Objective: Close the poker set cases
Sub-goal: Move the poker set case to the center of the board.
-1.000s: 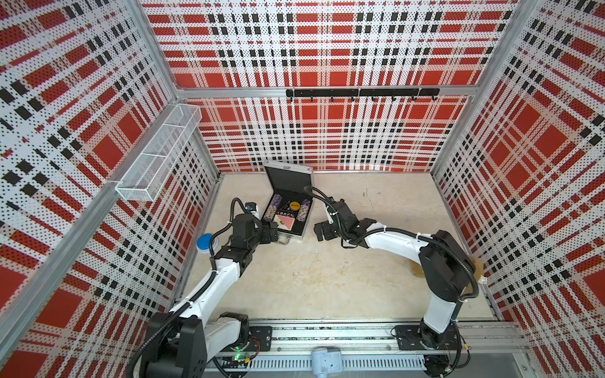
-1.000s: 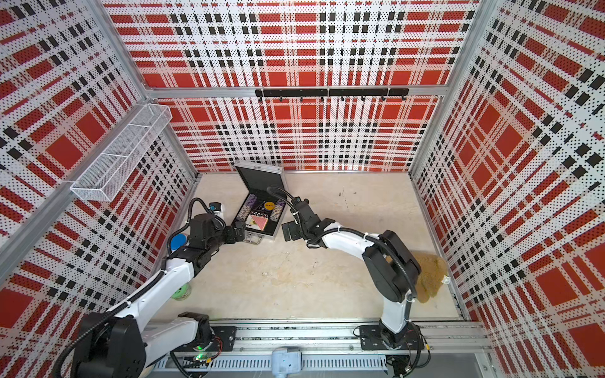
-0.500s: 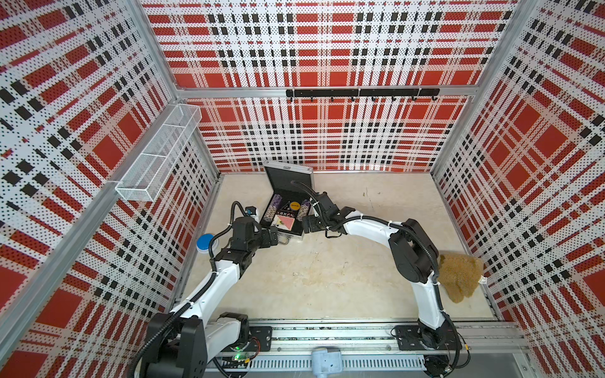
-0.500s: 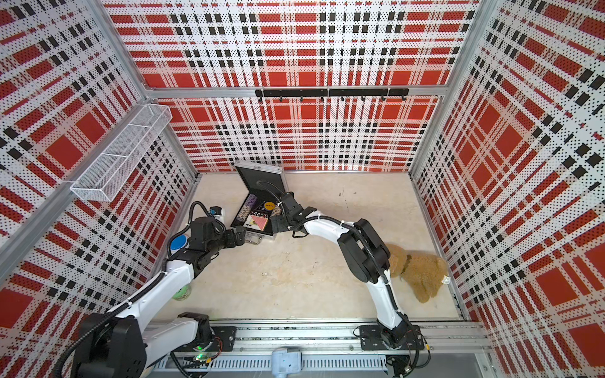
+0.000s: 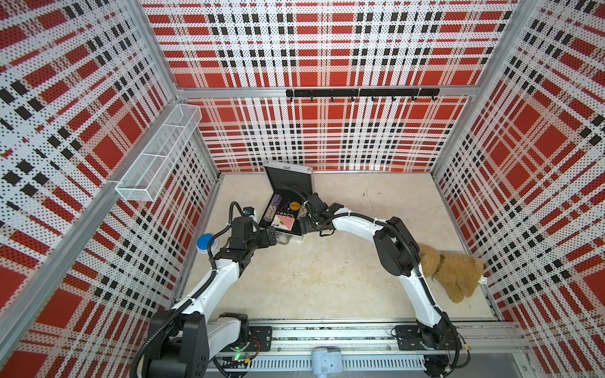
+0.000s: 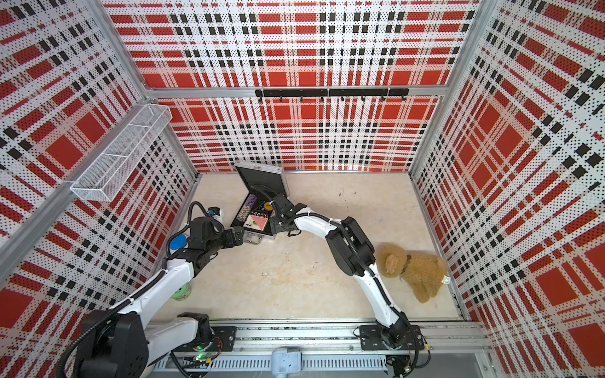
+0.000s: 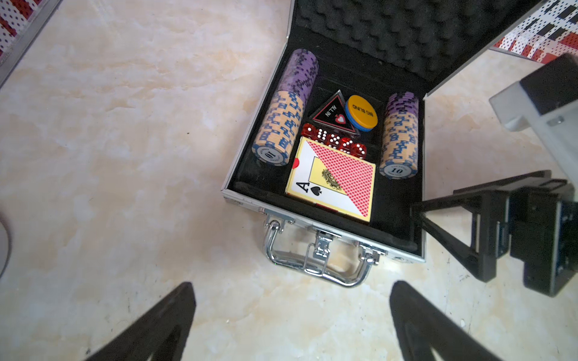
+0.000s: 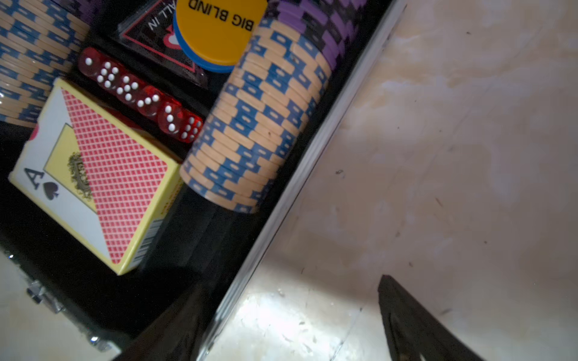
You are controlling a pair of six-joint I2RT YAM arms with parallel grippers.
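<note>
Now R end effector [image 8: 287, 281] wide astride case [image 8: 316, 150] wall, L end effector [image 7: 292, 290] wide; close R on wall.

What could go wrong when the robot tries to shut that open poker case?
1. The right gripper straddles the side wall of the case with one finger inside, so the lid could come down on it.
2. The card deck looks tilted and might hold the lid up.
3. The left gripper is open, short of the handle and holding nothing, so the case may slide if pushed.
</note>
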